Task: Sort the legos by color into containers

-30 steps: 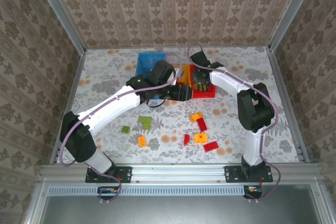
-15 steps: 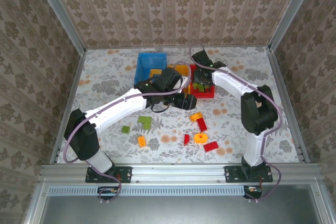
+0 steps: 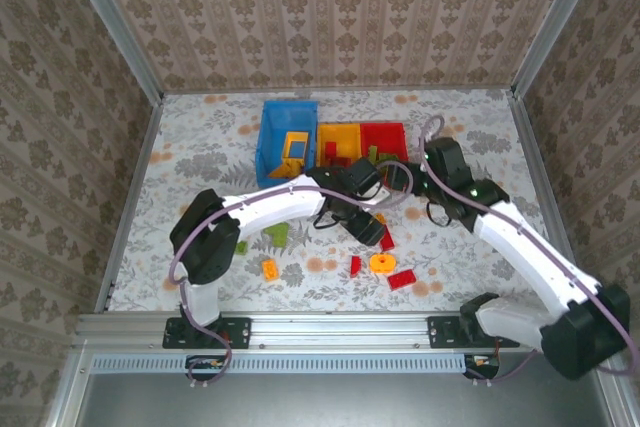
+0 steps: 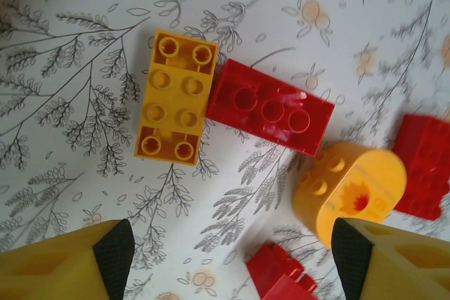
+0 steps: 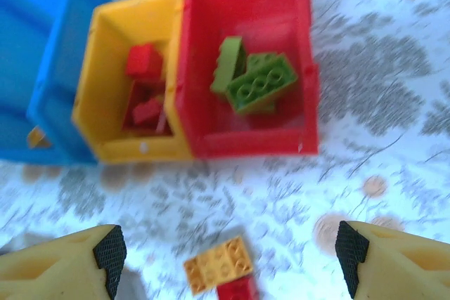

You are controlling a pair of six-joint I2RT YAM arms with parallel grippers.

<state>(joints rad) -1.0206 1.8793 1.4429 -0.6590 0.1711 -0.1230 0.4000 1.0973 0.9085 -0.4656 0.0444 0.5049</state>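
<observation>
Our left pincer (image 4: pixel 232 258) hung spread over a yellow brick (image 4: pixel 174 107) touching a red brick (image 4: pixel 271 116) on the desk (image 4: pixel 70 68); our right pincer (image 5: pixel 228 254), spread too, faced the red bin (image 5: pixel 246 142) holding green bricks (image 5: pixel 264 82).

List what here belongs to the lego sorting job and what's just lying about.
Belongs to the job:
- blue bin, yellow bin, red bin
- green bricks in the red bin, red bricks in the yellow bin
- loose on the table: yellow brick, red brick, green piece

Just there:
- floral table cover
- patterned walls
- metal frame
</observation>
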